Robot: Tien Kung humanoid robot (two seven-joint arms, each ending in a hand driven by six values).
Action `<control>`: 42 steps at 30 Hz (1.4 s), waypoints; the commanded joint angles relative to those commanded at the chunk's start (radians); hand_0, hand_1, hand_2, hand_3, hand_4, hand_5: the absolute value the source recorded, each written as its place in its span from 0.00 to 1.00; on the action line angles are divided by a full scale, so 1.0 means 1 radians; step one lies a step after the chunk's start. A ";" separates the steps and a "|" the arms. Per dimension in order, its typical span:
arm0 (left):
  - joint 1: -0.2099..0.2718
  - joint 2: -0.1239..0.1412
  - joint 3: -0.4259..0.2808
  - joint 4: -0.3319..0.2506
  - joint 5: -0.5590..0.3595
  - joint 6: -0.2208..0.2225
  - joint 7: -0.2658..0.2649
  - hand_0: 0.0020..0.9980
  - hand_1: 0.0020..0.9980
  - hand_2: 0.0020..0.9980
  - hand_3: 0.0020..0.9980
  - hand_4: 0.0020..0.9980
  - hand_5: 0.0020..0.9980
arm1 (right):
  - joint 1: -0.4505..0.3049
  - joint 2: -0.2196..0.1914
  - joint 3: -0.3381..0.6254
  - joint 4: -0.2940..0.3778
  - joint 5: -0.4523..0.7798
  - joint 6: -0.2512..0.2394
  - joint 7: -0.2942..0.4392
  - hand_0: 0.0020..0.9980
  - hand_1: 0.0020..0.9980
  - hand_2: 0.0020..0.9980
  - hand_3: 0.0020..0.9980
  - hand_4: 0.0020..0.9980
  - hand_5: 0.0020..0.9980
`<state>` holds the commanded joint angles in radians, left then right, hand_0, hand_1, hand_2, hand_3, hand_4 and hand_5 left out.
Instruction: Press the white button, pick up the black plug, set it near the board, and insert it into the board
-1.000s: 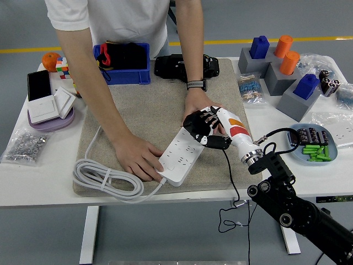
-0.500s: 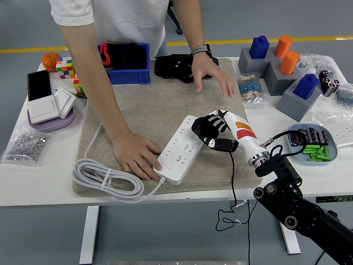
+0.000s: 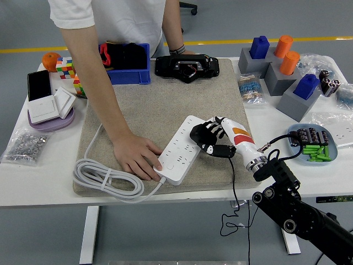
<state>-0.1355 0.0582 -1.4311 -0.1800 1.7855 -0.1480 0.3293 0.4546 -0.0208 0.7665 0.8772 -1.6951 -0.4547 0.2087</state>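
A: While the person's hand (image 3: 138,158) pins down the left end of the white power strip (image 3: 181,154), where does the job stand?

B: Judging by the layout: the plug is off the table and at the board, so pick-up and carry look done. Insertion is what's left. Whether the white button was pressed, I cannot tell.

A: Left to right, what's on the table?

B: Bag of small metal parts (image 3: 23,146) at far left, white wall switches (image 3: 51,105) on a lilac plate behind it. Coiled white cable (image 3: 102,178) at the mat's near-left corner, running to the strip. Blue bin (image 3: 128,63) at the back. Strip lies diagonally on the tan mat (image 3: 160,105).

A: And the plug?

B: Black plug (image 3: 220,150) sits in the right hand (image 3: 212,138), just at the strip's right edge, over the mat. Thin black cord (image 3: 234,190) trails from it off the table's near edge. Prongs not visible; cannot tell if they are lined up with a socket.

A: Hand state?

B: Right hand's fingers curled around the plug, grasping it. Left arm not in the picture.

A: Further right?

B: Blue tray (image 3: 311,144) with green pieces, grey blocks behind.
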 joint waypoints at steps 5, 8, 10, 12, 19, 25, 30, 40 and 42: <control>-0.004 -0.002 0.006 0.000 -0.009 0.000 -0.001 0.69 0.64 0.61 0.64 0.56 0.18 | 0.002 0.003 0.000 -0.002 -0.001 0.000 0.000 0.41 0.28 0.36 0.48 0.79 0.00; -0.004 -0.002 0.003 0.000 -0.006 0.000 0.000 0.69 0.64 0.61 0.64 0.56 0.18 | 0.002 0.004 -0.001 -0.004 -0.001 0.000 0.001 0.41 0.28 0.36 0.48 0.79 0.00; -0.003 -0.002 0.000 0.000 -0.003 0.000 0.000 0.69 0.64 0.61 0.64 0.56 0.18 | 0.003 0.004 0.000 -0.006 -0.001 -0.001 0.002 0.41 0.28 0.36 0.48 0.79 0.00; -0.003 -0.002 0.000 0.000 -0.003 0.000 0.000 0.69 0.64 0.61 0.64 0.56 0.18 | 0.003 0.004 0.001 -0.009 -0.002 0.000 0.002 0.41 0.28 0.36 0.48 0.79 0.00; -0.004 -0.003 0.003 0.000 -0.008 0.001 0.000 0.69 0.64 0.61 0.64 0.56 0.18 | 0.002 -0.001 0.011 -0.012 -0.011 -0.001 0.004 0.41 0.28 0.36 0.48 0.79 0.00; -0.003 -0.003 0.001 0.000 -0.006 0.001 0.000 0.69 0.64 0.62 0.64 0.56 0.18 | 0.001 -0.003 0.012 -0.013 -0.016 0.002 0.004 0.41 0.28 0.36 0.48 0.79 0.00; -0.004 -0.004 0.002 0.000 -0.009 0.001 0.000 0.69 0.64 0.62 0.64 0.56 0.18 | 0.000 -0.003 0.009 -0.013 -0.019 0.005 0.006 0.41 0.28 0.36 0.48 0.79 0.00; -0.005 -0.004 0.000 0.000 -0.005 0.001 0.000 0.69 0.64 0.62 0.64 0.56 0.18 | 0.002 -0.002 0.009 -0.015 -0.022 0.008 0.010 0.42 0.28 0.37 0.49 0.79 0.00; -0.005 -0.004 -0.001 0.000 -0.004 0.001 0.001 0.69 0.64 0.62 0.64 0.56 0.18 | 0.002 -0.002 0.007 -0.014 -0.021 0.007 0.015 0.42 0.28 0.37 0.49 0.79 0.00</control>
<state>-0.1400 0.0540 -1.4320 -0.1800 1.7813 -0.1473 0.3300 0.4566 -0.0228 0.7738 0.8634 -1.7161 -0.4481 0.2241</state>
